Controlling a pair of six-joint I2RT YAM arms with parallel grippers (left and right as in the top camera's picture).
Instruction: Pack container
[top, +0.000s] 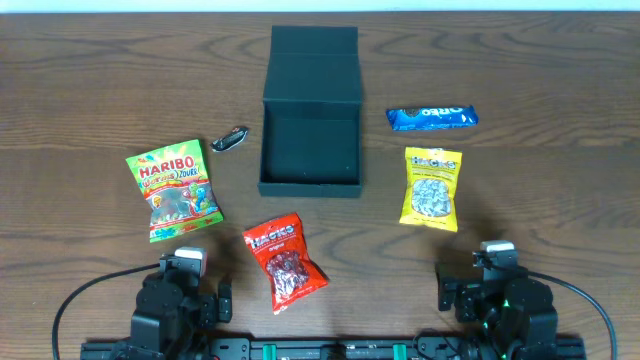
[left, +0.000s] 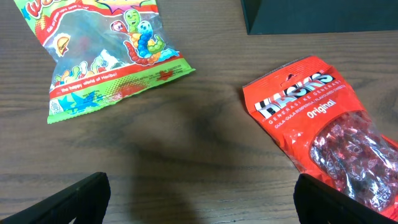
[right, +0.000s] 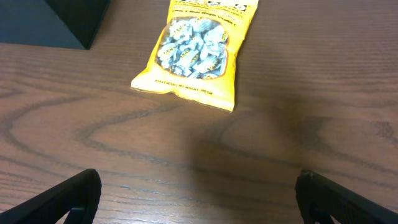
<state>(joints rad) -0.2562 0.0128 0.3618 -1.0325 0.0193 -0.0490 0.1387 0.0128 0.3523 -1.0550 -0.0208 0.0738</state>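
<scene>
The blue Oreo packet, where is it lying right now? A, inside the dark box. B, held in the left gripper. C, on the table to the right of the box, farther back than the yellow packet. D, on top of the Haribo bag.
C: the overhead view shows the blue Oreo packet flat on the table, right of the open container and beyond the yellow packet.

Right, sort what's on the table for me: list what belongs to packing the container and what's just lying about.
For the job, most likely:
- container, lid open
- Haribo bag
- red Hacks bag
- yellow candy bag
- Oreo packet

Probably just lying about:
- small dark object beside the container's left wall, too small to identify
</scene>
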